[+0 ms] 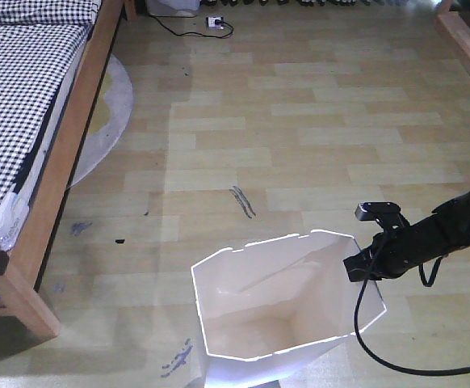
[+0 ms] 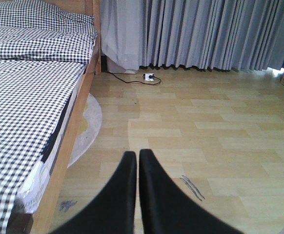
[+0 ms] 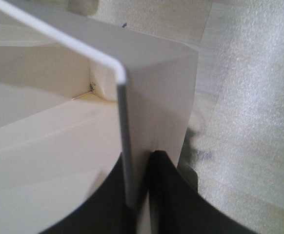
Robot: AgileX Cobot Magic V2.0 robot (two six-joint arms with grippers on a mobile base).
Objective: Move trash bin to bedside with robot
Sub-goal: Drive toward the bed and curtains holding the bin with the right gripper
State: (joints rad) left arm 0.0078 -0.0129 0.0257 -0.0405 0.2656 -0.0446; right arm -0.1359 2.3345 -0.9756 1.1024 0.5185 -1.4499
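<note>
Room: pale wood-plank floor, with grey curtains along the far wall in my left wrist view and a white power strip lying at their foot.
Bedside: at the far left of the front view, a light wooden frame under checked bedding. Its corner post is nearest to me, and a grey rug pokes out from under the rail.
Left gripper: the fingers are pressed together with nothing between them. It hangs over bare floor, pointing along the bed rail.
Floor between: open planks with a few dark scuff marks. I see nothing standing in the path.
Trash bin: low in the middle of the front view, upright, empty and lidless, well apart from the bedside.
Right gripper: it is at the bin's right-hand rim. My right wrist view shows the thin wall running down between the two black fingers, so they are pinching the wall, one inside and one outside. A black cable loops below the arm.
Step in hand: as I read it, the grasp is made and the carry towards the bed has yet to cover most of its ground.
Next move: I judge the bin has to travel left across the open floor towards the rail, by base or arm. A pinch on one thin wall can let the bin tip or slip, so I would go slowly, keep it low and stop short of the corner post.
</note>
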